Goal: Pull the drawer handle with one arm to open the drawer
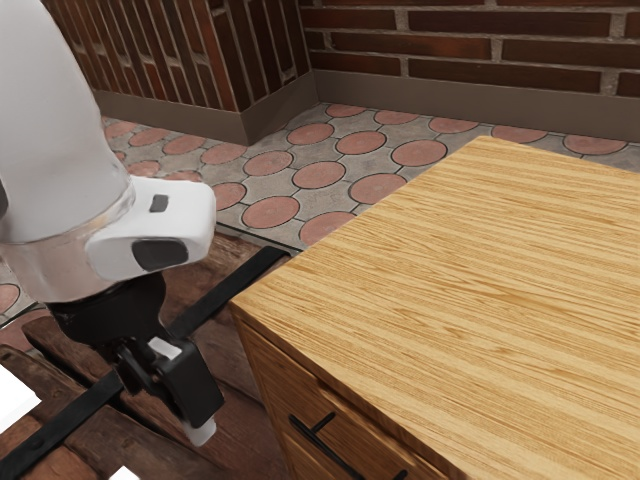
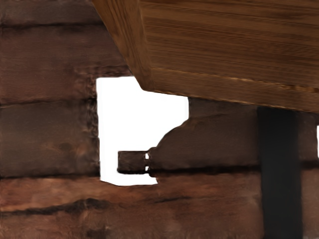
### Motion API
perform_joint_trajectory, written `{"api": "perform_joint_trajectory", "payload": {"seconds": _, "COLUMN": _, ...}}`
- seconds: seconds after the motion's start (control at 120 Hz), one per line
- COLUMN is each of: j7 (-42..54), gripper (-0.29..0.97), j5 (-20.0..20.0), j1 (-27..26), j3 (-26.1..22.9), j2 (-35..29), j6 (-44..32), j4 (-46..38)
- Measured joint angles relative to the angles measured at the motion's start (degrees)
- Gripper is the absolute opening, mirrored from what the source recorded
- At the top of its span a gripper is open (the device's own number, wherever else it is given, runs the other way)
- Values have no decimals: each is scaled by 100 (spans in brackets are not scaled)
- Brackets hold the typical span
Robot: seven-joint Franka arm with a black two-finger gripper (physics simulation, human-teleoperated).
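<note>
One black drawer handle (image 1: pixel 325 447) shows, a bar on the front of the single wooden cabinet (image 1: pixel 470 270), at the exterior view's 6 o'clock. The one black gripper (image 1: pixel 200 428) hangs at the handle's 9 o'clock, near it but apart. Whether the gripper is apart or together cannot be told. One black strip (image 1: pixel 215 300) crosses the dark planks (image 1: pixel 235 440) at the gripper's 12 o'clock.

Even soft light on cabinet top (image 1: pixel 480 260); planks (image 1: pixel 235 400) beside it dim, shadowed; white patch (image 2: pixel 134 124) blown out, perhaps glare.
</note>
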State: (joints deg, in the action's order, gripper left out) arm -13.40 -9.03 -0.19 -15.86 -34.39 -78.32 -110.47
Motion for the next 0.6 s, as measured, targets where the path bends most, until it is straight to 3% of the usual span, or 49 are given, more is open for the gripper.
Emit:
{"api": "perform_joint_trajectory", "payload": {"seconds": 0.1, "j7": -1647, "gripper": 68, "j5": -797, "j1": -49, "j3": -78, "j2": -203, "j6": 351, "j4": -82}}
{"api": "perform_joint_trajectory", "payload": {"seconds": 0.233, "j7": -3542, "gripper": 68, "j5": -1455, "j1": 595, "j3": -693, "j2": -249, "j6": 737, "j4": 5}}
{"api": "perform_joint_trajectory", "payload": {"seconds": 0.45, "j7": -6752, "gripper": 68, "j5": -1698, "j1": 596, "j3": -1011, "j2": -256, "j6": 778, "j4": 13}}
{"api": "perform_joint_trajectory", "payload": {"seconds": 0.6, "j7": -8447, "gripper": 68, "j5": -1555, "j1": 575, "j3": -1183, "j2": -337, "j6": 409, "j4": -23}}
